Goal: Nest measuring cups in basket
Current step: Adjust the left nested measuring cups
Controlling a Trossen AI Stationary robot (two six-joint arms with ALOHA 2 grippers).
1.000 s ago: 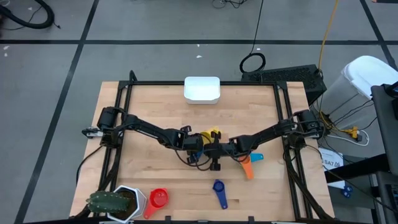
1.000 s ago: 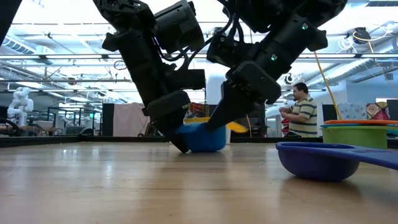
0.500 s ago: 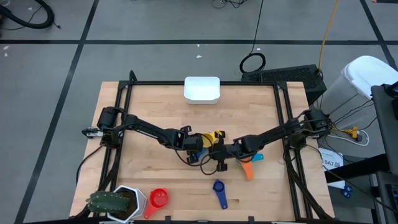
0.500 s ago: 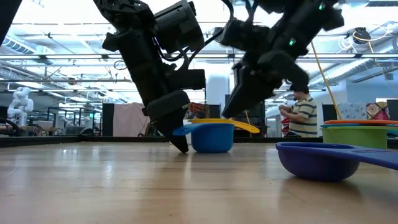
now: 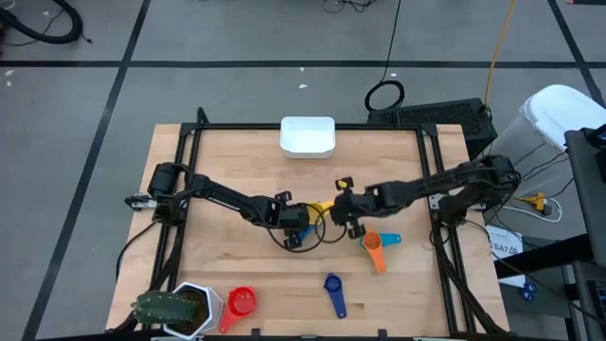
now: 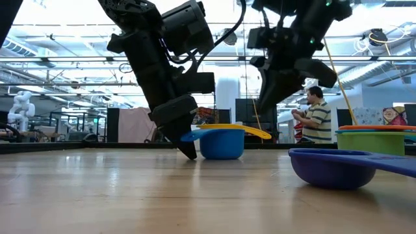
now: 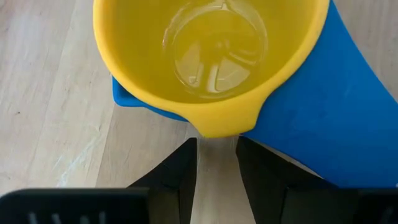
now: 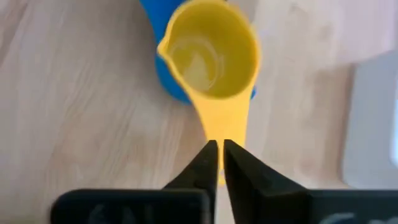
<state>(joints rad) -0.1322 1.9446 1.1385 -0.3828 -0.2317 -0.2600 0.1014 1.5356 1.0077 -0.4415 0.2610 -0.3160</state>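
A yellow measuring cup (image 5: 320, 207) sits nested inside a blue cup (image 6: 221, 144), which stands on its base mid-table. The yellow handle (image 6: 259, 132) sticks out level over the blue rim. My left gripper (image 7: 216, 163) is down at the table beside the cups. It is open by a narrow gap, just short of the yellow pouring lip (image 7: 217, 127). My right gripper (image 8: 221, 155) hangs above the yellow handle's end (image 8: 225, 130), open by a thin slit and holding nothing. It shows well above the cups in the low view (image 6: 273, 88). The white basket (image 5: 308, 135) stands at the far edge. My left gripper's fingers (image 7: 180, 171) stand at the cups' lip side with bare wood between them. Whether a finger touches the blue cup (image 7: 323, 118) I cannot tell.
An orange, green and light-blue group of cups (image 5: 376, 248) lies right of centre, shown stacked in the low view (image 6: 377, 138). A dark blue cup (image 5: 333, 289) and a red cup (image 5: 241, 303) lie near the front edge. A white hexagonal plant pot (image 5: 180, 308) stands at the near-left corner. A person (image 6: 316, 117) is in the room beyond.
My right gripper has risen from the cups and drawn back toward the table's right and far side. It has left the yellow cup sitting level in the blue cup, which slid slightly.
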